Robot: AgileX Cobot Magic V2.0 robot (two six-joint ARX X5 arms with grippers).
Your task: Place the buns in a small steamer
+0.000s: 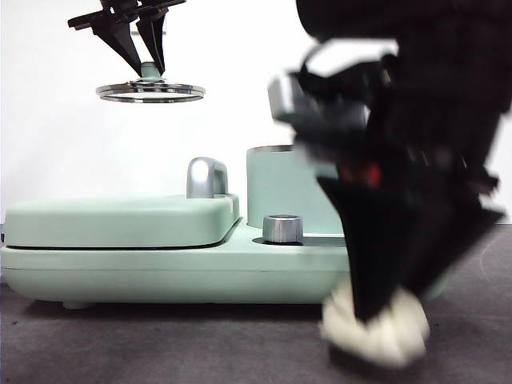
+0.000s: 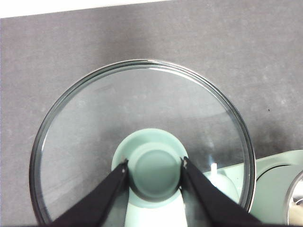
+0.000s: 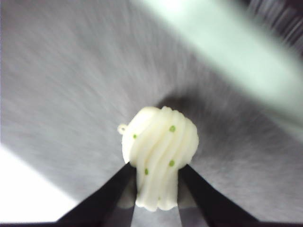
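The right gripper [image 3: 156, 179] is clamped on the ridged bun [image 3: 160, 161], one black jaw pressed to each flank; green specks dot the bun's ridges. In the front view this gripper [image 1: 376, 316] is low and in front of the small steamer [image 1: 280, 188], with the bun [image 1: 376, 328] at or just above the dark tabletop [image 1: 160, 344]; contact cannot be confirmed. The right wrist picture is blurred. The left gripper [image 2: 155, 168] grips the green knob [image 2: 155, 171] of the glass lid [image 2: 142, 142], holding the lid [image 1: 150, 91] level, high above and to one side of the steamer, over the flat griddle lid [image 1: 120, 220]. The steamer pot stands uncovered behind a chrome dial [image 1: 282, 228] on the green base [image 1: 160, 268]
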